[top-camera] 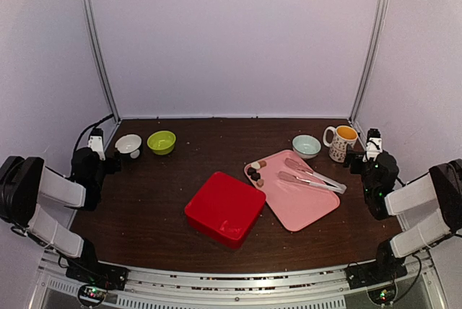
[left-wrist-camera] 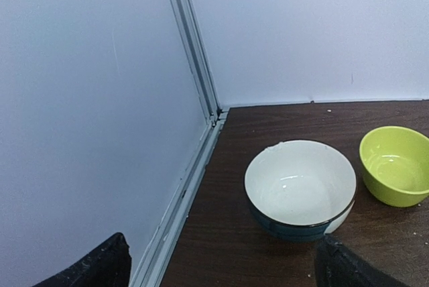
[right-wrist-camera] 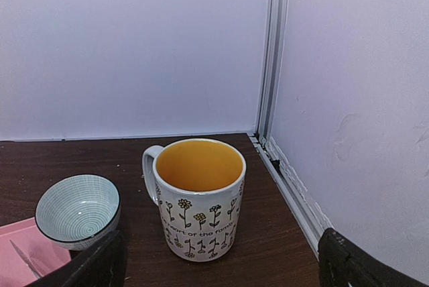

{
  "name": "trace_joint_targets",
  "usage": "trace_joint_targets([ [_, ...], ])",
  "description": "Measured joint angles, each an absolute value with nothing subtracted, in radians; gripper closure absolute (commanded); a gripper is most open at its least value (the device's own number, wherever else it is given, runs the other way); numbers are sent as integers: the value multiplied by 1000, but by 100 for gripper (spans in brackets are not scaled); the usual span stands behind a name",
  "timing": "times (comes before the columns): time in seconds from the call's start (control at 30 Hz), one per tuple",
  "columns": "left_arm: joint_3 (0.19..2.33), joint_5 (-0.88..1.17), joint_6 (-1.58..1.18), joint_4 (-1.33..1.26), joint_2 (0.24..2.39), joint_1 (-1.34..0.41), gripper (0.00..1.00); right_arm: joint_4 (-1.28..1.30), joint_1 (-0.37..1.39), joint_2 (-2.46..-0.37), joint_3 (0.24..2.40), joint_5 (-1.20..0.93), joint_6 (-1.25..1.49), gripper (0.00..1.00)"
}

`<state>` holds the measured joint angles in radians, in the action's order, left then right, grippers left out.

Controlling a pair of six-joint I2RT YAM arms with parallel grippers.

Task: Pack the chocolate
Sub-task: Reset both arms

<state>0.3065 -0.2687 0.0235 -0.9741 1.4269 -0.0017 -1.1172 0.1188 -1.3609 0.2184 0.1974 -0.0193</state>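
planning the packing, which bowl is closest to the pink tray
The pale blue patterned bowl, just behind the pink tray beside the mug; the white bowl and green bowl sit far left.

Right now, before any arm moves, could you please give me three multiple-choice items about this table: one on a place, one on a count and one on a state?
1. Where does the chocolate lie?
A) in the red box
B) on the pink tray
C) in the mug

2. How many bowls stand on the table?
A) two
B) three
C) five

3. How is the left gripper?
A) open, holding nothing
B) shut on the mug
C) shut on a chocolate piece

Answers:
1 B: the pieces sit at the tray's left corner, near the tongs.
2 B: white bowl, green bowl, pale blue bowl.
3 A: its fingers stand wide apart.
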Motion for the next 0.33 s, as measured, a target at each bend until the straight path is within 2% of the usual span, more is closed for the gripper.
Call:
trace_joint_targets([
  [0.33,307,-269,20,-980,1427,-2,2,-1115,118,-1361,218,197,-19,0],
])
